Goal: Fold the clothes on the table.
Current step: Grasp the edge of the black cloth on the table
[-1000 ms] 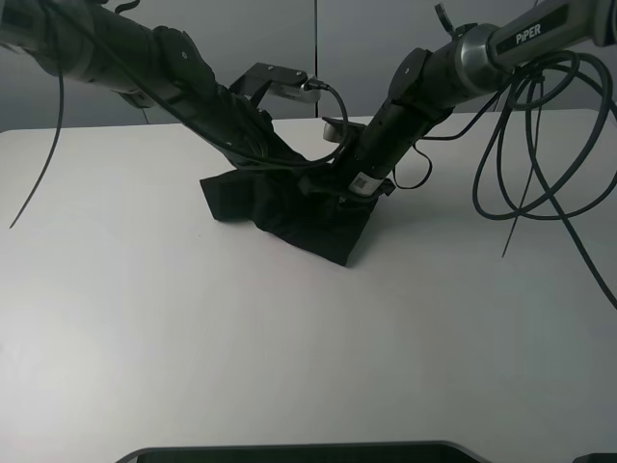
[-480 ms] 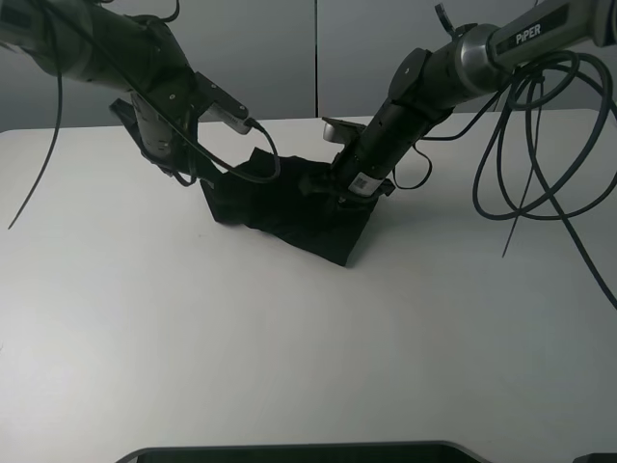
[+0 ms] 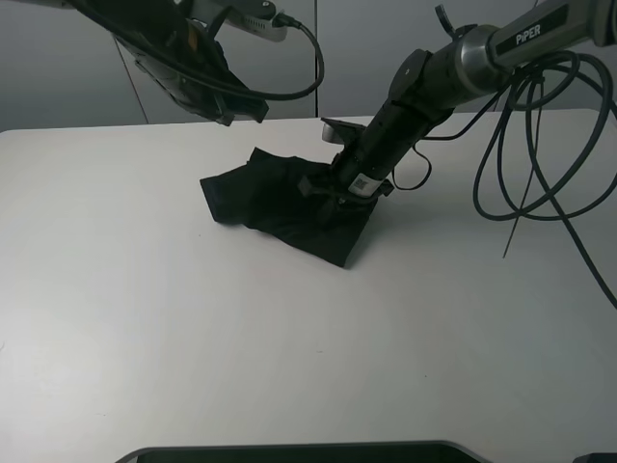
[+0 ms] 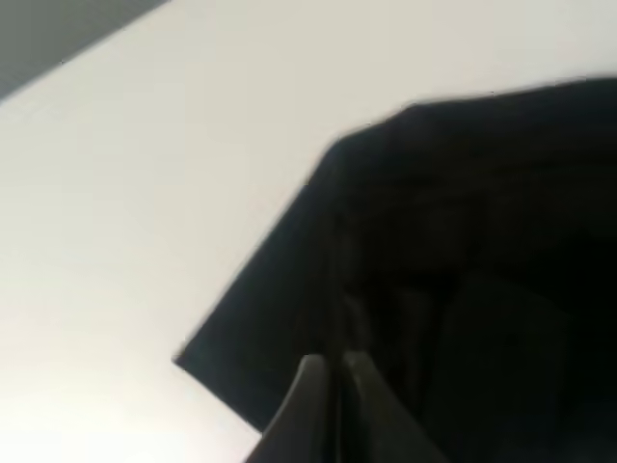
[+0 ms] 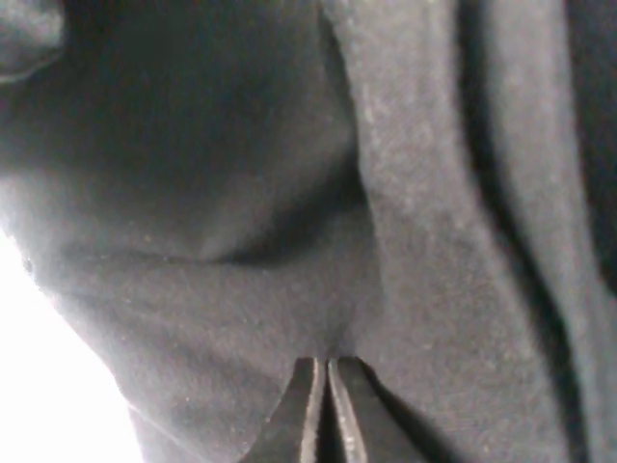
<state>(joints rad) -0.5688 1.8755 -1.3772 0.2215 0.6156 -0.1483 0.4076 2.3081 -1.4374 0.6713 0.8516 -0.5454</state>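
The black T-shirt lies bunched in a folded heap on the white table, and its print is hidden. My right gripper is down on the heap's right side. In the right wrist view its fingertips are together against puckered black cloth, pinching a fold. My left gripper is raised above and behind the shirt, apart from it. In the left wrist view its fingertips are shut and empty, with the shirt and the table below.
Loose black cables hang from the right arm over the table's right back area. A dark edge runs along the front of the table. Grey wall panels stand behind.
My left arm has risen up and back to the left. The shirt's left part lies as it did before. The right arm has hardly moved.
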